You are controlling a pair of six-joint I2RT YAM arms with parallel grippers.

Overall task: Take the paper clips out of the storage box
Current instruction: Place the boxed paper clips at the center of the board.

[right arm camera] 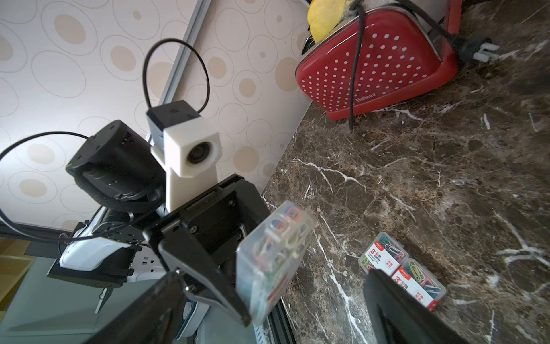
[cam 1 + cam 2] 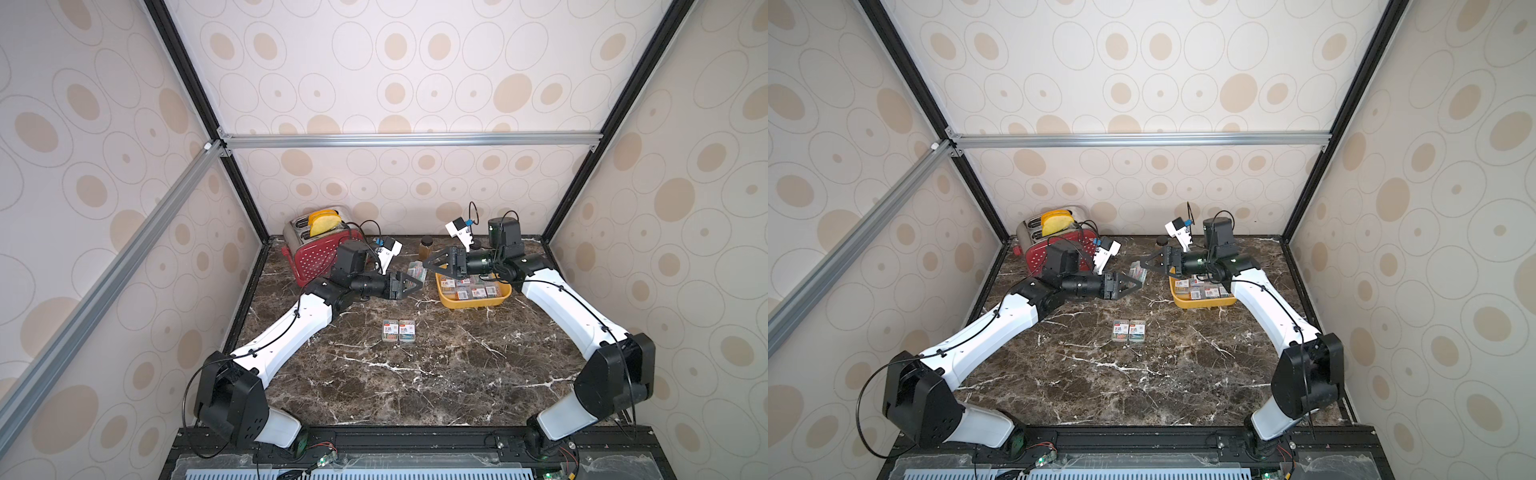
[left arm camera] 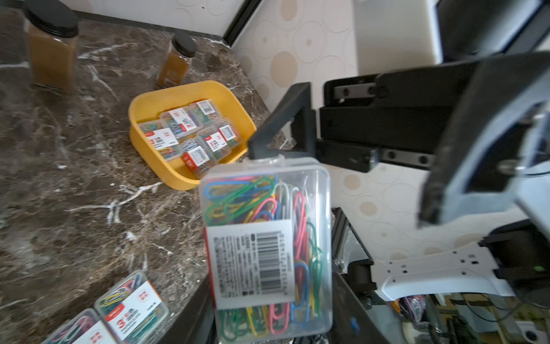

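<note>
Now the left jaws clamp a clip case, long axis aimed at the wide-open right jaws

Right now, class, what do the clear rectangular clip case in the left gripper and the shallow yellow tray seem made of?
Clear rectangular clip case: likely rigid transparent plastic, glossy; contents show through. Shallow yellow tray: probably opaque moulded plastic, smooth; rounded corners.

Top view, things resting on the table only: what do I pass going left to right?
Red toaster → two clip cases lying side by side → brown bottle → yellow tray.
</note>
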